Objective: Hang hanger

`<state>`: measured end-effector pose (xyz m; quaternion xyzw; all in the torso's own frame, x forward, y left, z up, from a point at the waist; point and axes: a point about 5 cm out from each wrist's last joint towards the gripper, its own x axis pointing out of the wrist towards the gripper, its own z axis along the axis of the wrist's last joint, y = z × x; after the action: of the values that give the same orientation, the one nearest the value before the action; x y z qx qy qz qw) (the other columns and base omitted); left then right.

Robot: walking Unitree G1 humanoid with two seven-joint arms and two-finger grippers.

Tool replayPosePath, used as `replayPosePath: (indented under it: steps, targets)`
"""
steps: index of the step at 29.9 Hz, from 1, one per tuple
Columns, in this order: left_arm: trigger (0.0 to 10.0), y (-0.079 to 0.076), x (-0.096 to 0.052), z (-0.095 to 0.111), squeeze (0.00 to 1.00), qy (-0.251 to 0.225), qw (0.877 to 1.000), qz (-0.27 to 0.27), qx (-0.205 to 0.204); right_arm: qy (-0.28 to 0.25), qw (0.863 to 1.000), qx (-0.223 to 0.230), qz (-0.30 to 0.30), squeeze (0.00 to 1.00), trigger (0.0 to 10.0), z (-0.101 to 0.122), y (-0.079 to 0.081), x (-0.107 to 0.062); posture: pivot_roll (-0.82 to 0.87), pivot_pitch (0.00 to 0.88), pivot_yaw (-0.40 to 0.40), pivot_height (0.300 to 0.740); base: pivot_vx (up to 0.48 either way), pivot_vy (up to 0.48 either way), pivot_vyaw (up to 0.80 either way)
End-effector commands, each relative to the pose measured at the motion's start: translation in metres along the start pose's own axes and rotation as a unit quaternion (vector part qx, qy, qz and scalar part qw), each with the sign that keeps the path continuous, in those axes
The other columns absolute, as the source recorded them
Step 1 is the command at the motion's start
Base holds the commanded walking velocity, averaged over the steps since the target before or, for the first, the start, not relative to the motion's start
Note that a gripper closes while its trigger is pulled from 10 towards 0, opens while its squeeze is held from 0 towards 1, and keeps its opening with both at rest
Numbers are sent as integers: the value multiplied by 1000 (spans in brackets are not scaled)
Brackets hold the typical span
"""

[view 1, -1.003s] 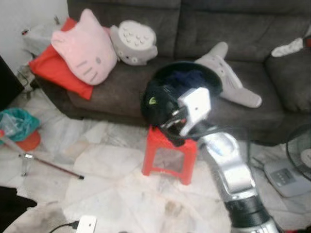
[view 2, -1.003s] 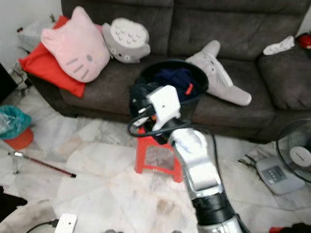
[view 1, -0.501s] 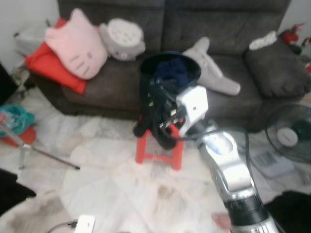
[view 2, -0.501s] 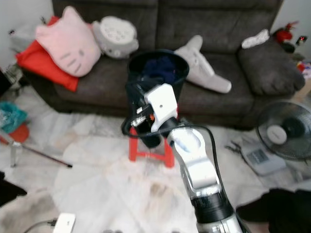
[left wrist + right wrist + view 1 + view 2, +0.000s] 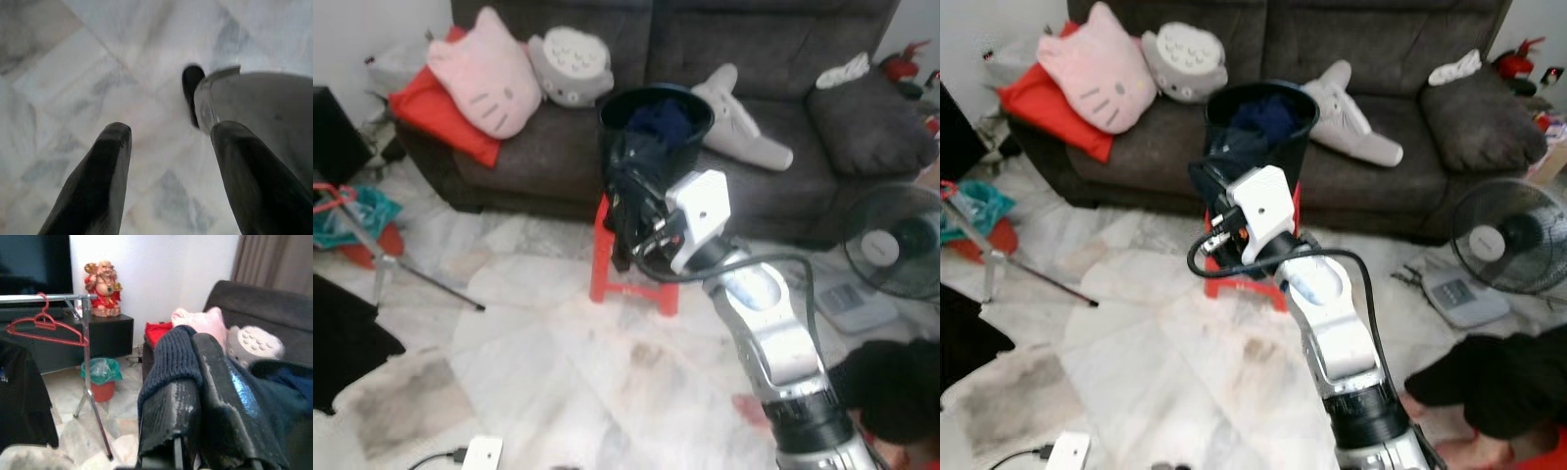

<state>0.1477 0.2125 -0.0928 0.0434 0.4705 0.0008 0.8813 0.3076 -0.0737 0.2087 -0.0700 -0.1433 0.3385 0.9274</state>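
My right gripper (image 5: 195, 382) is raised in front of me, shut on a dark navy knitted garment (image 5: 171, 352) that drapes over its fingers. In the eye views that gripper (image 5: 628, 223) hangs the garment before a black basket (image 5: 617, 108). A red hanger (image 5: 44, 325) hangs on a silver rail (image 5: 44, 297) of a clothes stand, off to my left and well away from the gripper. My left gripper (image 5: 168, 132) is open and points down at the marble floor, holding nothing.
The basket of blue clothes stands on a red stool (image 5: 604, 264) before a grey sofa (image 5: 803, 59) with a pink cushion (image 5: 489, 73). The stand's legs (image 5: 382, 269) and a black garment (image 5: 342, 338) are at left. A fan (image 5: 891, 255) stands at right.
The whole view has shifted as the camera moved. My right arm stays raised with the dark garment in its gripper.
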Motion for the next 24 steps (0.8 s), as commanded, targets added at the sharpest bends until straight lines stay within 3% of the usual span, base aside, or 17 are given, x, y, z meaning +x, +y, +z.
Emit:
replayPosePath:
  steps: [1, 21, 22, 23, 24]
  targets:
    - [10000, 1, -2, -7, 0, 13, 1000, 2, 4, -30, 1000, -2, 9, 0, 10000, 12, 3, 3, -61, 99, 25, 740, -281, 0, 0]
    - [10000, 0, -2, -8, 0, 14, 1000, 2, 1, -21, 1000, -7, 2, 0, 10000, 7, -2, 1, -58, 93, 20, 740, -284, 0, 0]
    - [10000, 0, -2, -8, 0, 11, 1000, 4, 0, -17, 999, -30, -2, 0, 10000, 7, -8, -2, -58, 93, 20, 740, -274, 0, 0]
    - [10000, 1, -2, -7, 0, 10, 1000, 9, 6, -4, 998, -46, -36, 0, 10000, 4, -28, -7, -68, 89, 25, 740, 0, 0, 0]
    - [10000, 1, -2, -7, 0, 10, 1000, 10, 8, -1, 998, -47, -45, 0, 10000, 3, -33, -8, -68, 89, 25, 740, 0, 0, 0]
